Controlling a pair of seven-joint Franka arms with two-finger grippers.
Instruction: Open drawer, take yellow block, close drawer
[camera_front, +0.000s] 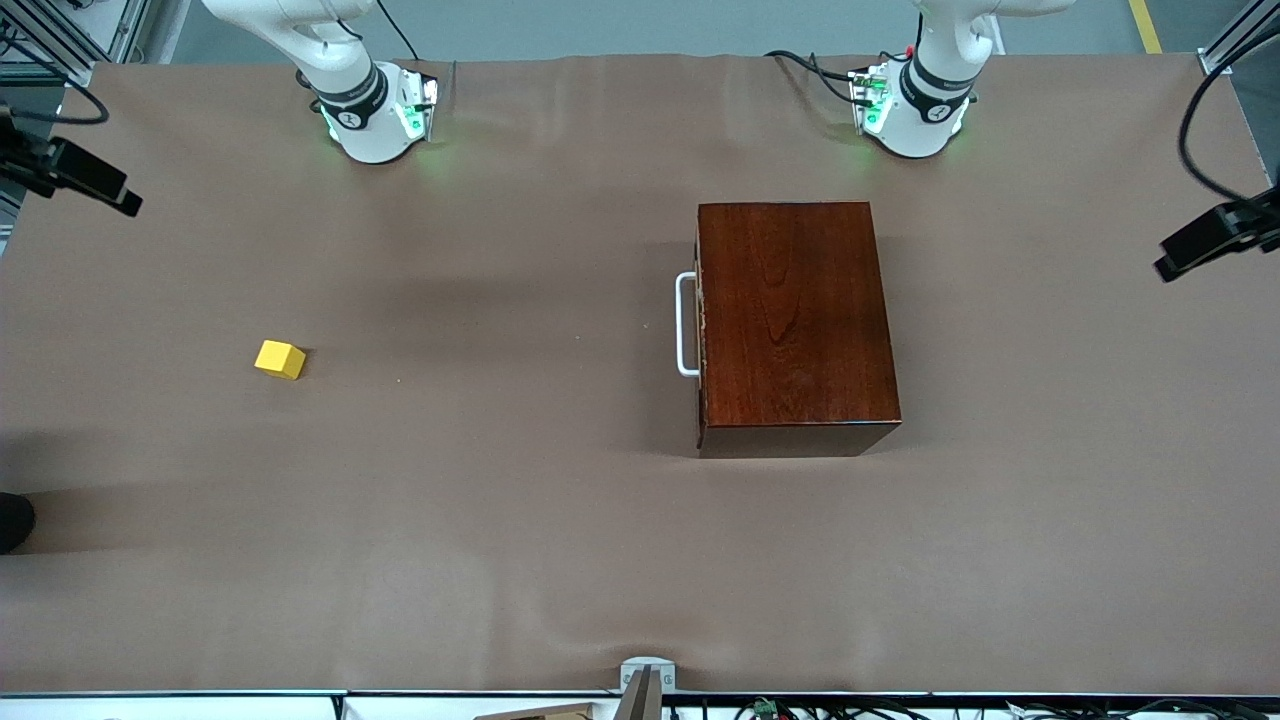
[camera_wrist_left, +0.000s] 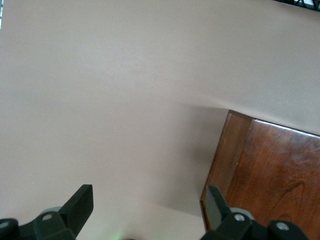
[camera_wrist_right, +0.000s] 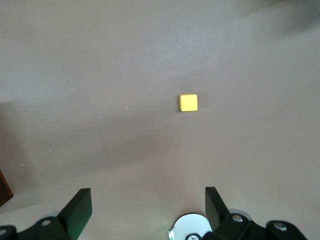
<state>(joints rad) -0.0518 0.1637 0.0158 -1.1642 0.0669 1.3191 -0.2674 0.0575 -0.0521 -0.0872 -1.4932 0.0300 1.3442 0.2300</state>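
Your right gripper (camera_wrist_right: 145, 207), wide open and empty, hangs over bare table with the yellow block (camera_wrist_right: 188, 102) ahead; the left gripper (camera_wrist_left: 147, 205), equally open, is moving high up, well to one side of the shut drawer (camera_front: 699, 322).

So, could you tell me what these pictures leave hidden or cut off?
- Inside of the drawer: it is shut in the wooden box.
- Both arms' upper parts: cut off by the front view's top edge.
- Left gripper and right gripper, both open: only fingertips show in the wrist views.
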